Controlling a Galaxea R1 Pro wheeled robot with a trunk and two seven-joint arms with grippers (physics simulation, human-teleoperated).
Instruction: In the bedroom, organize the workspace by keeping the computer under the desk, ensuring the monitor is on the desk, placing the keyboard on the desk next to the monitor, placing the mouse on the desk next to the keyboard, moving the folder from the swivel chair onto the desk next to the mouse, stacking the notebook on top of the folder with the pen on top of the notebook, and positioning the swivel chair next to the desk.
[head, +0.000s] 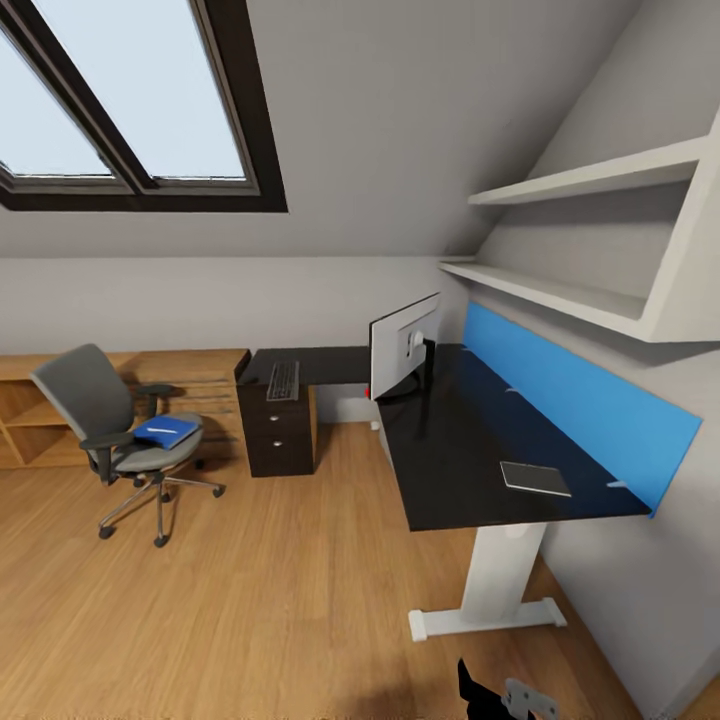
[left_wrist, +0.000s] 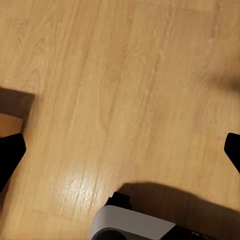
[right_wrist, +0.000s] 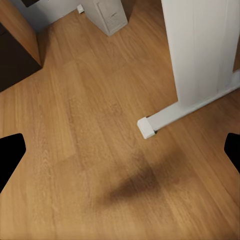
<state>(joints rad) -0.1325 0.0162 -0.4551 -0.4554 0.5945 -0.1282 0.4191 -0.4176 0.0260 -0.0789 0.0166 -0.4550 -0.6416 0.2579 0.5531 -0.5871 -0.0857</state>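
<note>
The black L-shaped desk stands along the right wall. On it are the monitor at the corner, the keyboard on the left wing and the dark notebook near the front end. The grey swivel chair stands apart on the floor at the left, carrying the blue folder with a white pen on it. A pale computer tower stands on the floor beyond the desk's white leg. My left gripper and right gripper hang open over bare floor. The mouse is out of view.
A black drawer unit sits under the desk's left wing, with low wooden shelving along the back wall. White wall shelves and a blue panel hang over the desk. The leg's foot juts onto the wood floor.
</note>
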